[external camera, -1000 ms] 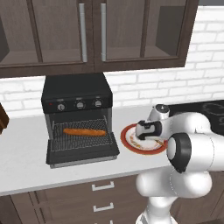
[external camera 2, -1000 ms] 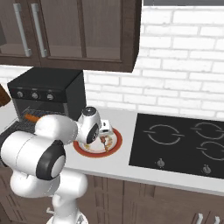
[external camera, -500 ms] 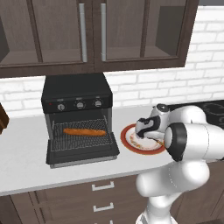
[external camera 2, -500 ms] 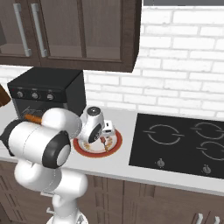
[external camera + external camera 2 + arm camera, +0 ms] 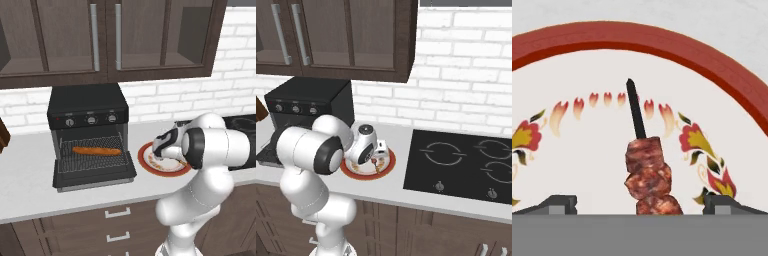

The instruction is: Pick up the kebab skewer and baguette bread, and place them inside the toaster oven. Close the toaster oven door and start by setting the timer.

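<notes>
The kebab skewer (image 5: 647, 170) lies on a red-rimmed plate (image 5: 662, 45), its dark stick pointing away from the hand. My gripper (image 5: 642, 205) hangs low over it, open, with the meat chunks between the two fingertips (image 5: 559, 204) and neither one touching them. In the left base view the gripper (image 5: 162, 149) is over the plate (image 5: 148, 164), right of the toaster oven (image 5: 87, 107). The toaster oven door (image 5: 95, 175) is folded down. The baguette bread (image 5: 96, 150) rests on the wire rack inside. The right base view shows the gripper (image 5: 376, 152) above the plate (image 5: 356, 171).
A black cooktop (image 5: 461, 160) lies to the right of the plate. Dark wall cabinets (image 5: 105, 35) hang above the oven. The oven's three knobs (image 5: 91, 120) sit in a row above the opening. The counter's front edge (image 5: 75, 207) runs close before the open door.
The arm's elbow has swung over and the hand has sunk a little closer to the plate. The jaws stay wide open; baguette and oven door have not moved.
</notes>
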Available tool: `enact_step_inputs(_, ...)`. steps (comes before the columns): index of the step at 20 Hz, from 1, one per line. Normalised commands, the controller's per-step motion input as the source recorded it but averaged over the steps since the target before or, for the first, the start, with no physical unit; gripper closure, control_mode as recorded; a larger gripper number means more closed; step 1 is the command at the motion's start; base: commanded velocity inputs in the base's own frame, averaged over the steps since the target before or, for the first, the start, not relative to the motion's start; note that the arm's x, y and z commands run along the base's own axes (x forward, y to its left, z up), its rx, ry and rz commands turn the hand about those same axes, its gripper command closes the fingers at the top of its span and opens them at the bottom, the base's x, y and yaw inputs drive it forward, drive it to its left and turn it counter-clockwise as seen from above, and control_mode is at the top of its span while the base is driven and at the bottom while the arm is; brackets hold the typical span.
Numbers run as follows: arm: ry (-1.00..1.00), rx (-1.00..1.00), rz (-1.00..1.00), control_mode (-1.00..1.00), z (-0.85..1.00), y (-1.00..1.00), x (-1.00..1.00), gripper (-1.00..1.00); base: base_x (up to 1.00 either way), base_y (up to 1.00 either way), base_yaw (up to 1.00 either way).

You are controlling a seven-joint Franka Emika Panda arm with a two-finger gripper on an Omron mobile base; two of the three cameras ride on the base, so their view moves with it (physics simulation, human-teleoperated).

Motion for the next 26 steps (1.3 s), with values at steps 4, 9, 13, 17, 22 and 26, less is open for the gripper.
enact_step_inputs(4, 0.00, 0.03, 0.00, -1.00, -0.13, -0.08, 0.20, -1.00, 0.00, 0.00, 0.00)
enact_step_inputs(9, 0.00, 0.03, 0.00, -1.00, -0.17, -0.12, 0.17, -1.00, 0.00, 0.00, 0.00)
enact_step_inputs(13, 0.00, 0.00, 0.00, -1.00, -0.51, 0.00, 0.02, 1.00, 0.00, 0.00, 0.00)
enact_step_inputs(17, 0.00, 0.00, 0.00, -1.00, -0.11, 0.00, 0.00, 1.00, 0.00, 0.00, 0.00)
enact_step_inputs(22, 0.00, 0.00, 0.00, -1.00, 0.00, 0.00, 0.00, 1.00, 0.00, 0.00, 0.00)
enact_step_inputs(26, 0.00, 0.00, 0.00, -1.00, 0.02, 0.00, 0.00, 1.00, 0.00, 0.00, 0.00)
